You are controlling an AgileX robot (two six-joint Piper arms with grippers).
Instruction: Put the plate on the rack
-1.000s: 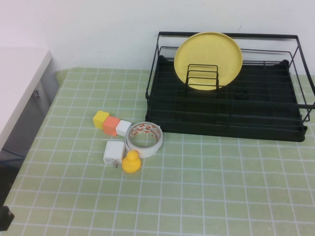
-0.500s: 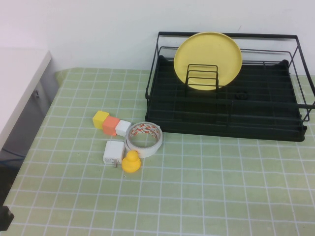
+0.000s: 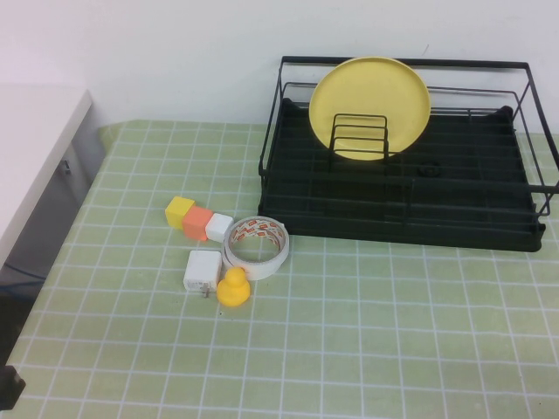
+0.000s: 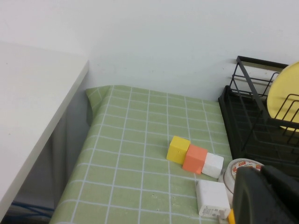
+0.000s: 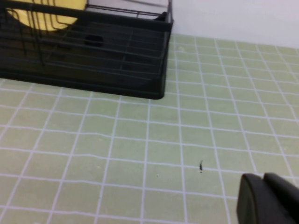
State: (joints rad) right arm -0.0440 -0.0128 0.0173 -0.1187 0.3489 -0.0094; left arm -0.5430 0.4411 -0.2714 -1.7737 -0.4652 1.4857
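The pale-yellow plate (image 3: 369, 87) stands upright at the back of the black wire rack (image 3: 454, 229), leaning behind its small wire dividers. Neither gripper touches it. The left wrist view catches the plate's edge (image 4: 286, 88) and a rack corner (image 4: 240, 109). My left gripper (image 4: 261, 171) is shut and empty, high over the table near the tape roll. In the right wrist view the plate (image 5: 65, 19) shows through the rack's wires (image 5: 93, 79). My right gripper (image 5: 263, 178) is shut and empty over bare checked cloth, well in front of the rack.
Left of the rack lie a yellow cube (image 3: 179, 210), an orange cube (image 3: 198, 222), a white cube (image 3: 218, 227), a tape roll (image 3: 256, 246), a white charger (image 3: 201, 271) and a yellow duck (image 3: 233, 287). A white counter (image 3: 35, 140) borders the table's left side.
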